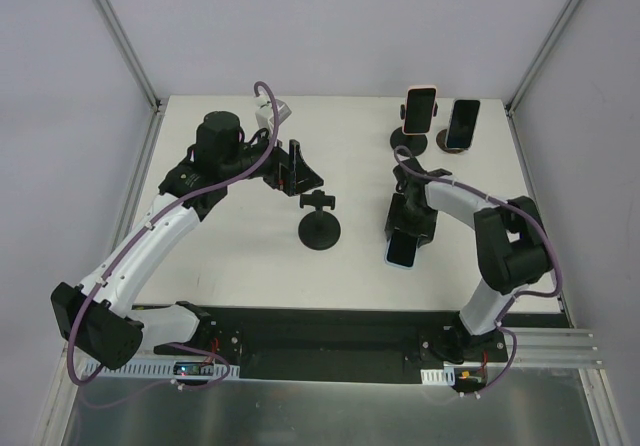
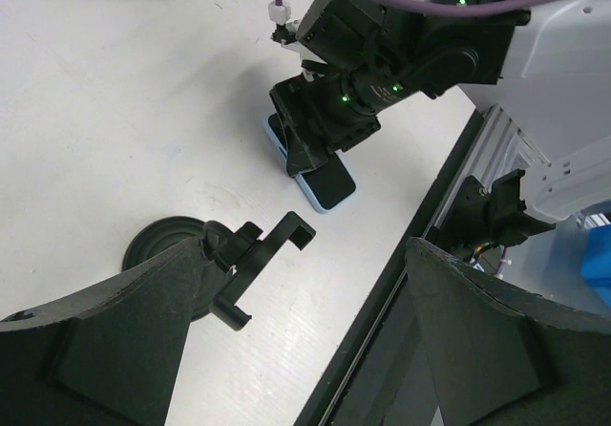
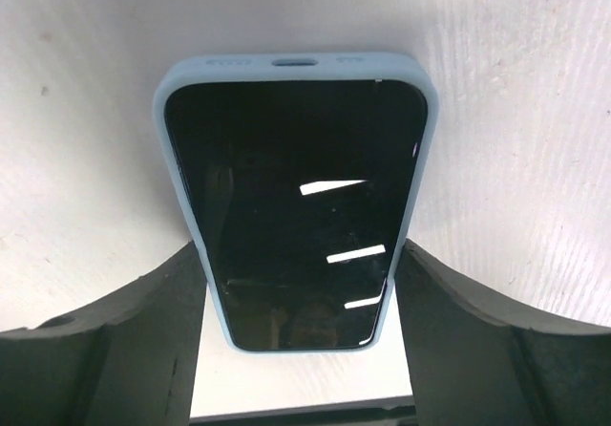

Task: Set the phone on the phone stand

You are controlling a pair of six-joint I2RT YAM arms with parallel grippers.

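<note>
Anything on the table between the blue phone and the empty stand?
No. The top view shows bare table between the blue phone and the empty stand.

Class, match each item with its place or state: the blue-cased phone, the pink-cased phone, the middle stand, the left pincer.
Column one:
1. blue-cased phone
2. pink-cased phone
3. middle stand
4. left pincer

Column two:
A. its clamp holds no phone
B. lying flat on the table
C. mounted on a rear stand
D. fingers spread wide

Pairs: 1-B, 2-C, 3-A, 4-D
</note>
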